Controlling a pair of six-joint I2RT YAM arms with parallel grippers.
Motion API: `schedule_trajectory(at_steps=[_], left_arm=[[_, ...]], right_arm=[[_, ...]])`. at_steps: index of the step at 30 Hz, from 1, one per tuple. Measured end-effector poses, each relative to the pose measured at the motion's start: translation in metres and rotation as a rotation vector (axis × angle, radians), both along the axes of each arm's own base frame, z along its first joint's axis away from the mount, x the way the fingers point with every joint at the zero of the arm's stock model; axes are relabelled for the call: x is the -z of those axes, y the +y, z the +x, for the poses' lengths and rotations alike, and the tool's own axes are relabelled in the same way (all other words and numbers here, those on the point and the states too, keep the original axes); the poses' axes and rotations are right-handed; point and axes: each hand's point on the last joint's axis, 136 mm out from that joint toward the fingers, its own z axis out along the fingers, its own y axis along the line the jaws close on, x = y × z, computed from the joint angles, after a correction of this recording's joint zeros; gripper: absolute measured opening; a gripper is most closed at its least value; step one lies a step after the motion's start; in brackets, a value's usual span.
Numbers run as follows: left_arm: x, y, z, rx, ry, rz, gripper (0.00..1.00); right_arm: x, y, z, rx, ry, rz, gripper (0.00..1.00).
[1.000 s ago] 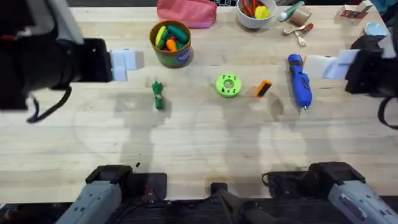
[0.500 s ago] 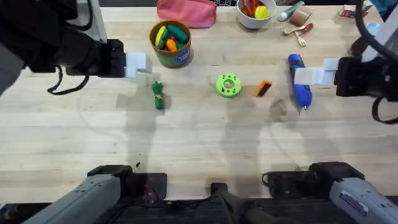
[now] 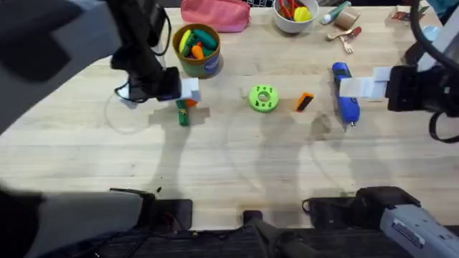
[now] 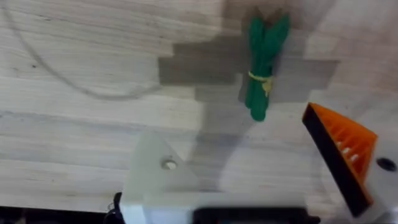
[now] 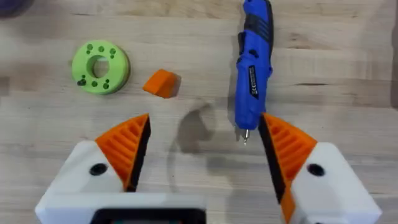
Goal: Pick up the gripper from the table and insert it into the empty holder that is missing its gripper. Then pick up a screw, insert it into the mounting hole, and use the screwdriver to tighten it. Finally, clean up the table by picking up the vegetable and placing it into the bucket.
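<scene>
I see my left tool spread above the vegetable, one finger a bare white holder (no orange tip); my right tool is spread over the screwdriver; the gripper lies on the desk beside the green disc; the bucket stands behind.

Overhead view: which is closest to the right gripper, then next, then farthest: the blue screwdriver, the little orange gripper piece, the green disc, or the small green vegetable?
Counting outward from the right gripper:
1. The screwdriver, right under it.
2. The orange gripper piece, toward the table's middle.
3. The green disc, just beyond the orange piece.
4. The vegetable, far across, under the left gripper.
</scene>
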Motion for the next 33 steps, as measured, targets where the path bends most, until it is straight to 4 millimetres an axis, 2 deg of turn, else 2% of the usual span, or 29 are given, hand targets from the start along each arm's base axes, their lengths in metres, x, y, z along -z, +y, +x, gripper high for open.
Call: schedule_trajectory(at_steps=[9,12,15,16,18,22,23,25,33], left_arm=[[0.054,-0.009,0.017,-0.010,0.102,-0.020,0.985],[0.063,-0.011,0.016,-0.010,0.131,-0.031,0.988],[0.063,-0.012,0.018,-0.006,0.127,-0.035,0.968],[0.063,-0.013,0.018,-0.005,0.127,-0.038,0.935],[0.063,-0.014,0.019,0.000,0.124,-0.045,0.781],[0.062,-0.017,0.020,-0.001,0.122,-0.062,0.165],[0.062,-0.018,0.021,0.004,0.119,-0.064,0.066],[0.062,-0.018,0.021,0.004,0.118,-0.063,0.010],[0.062,-0.018,0.021,0.004,0.117,-0.062,0.009]], right_arm=[[0.000,0.000,0.000,0.000,0.000,0.000,0.994],[0.000,0.000,0.000,0.000,0.000,0.000,0.993],[0.000,0.000,0.000,0.000,0.000,0.000,0.993],[0.000,0.000,0.000,0.000,0.000,0.000,0.993],[0.000,0.000,0.000,0.000,0.000,0.000,0.993],[0.000,0.000,0.000,0.000,0.000,0.000,0.994],[0.000,0.000,0.000,0.000,0.000,0.000,0.994],[0.000,0.000,0.000,0.000,0.000,0.000,0.993],[0.000,0.000,0.000,0.000,0.000,0.000,0.993]])
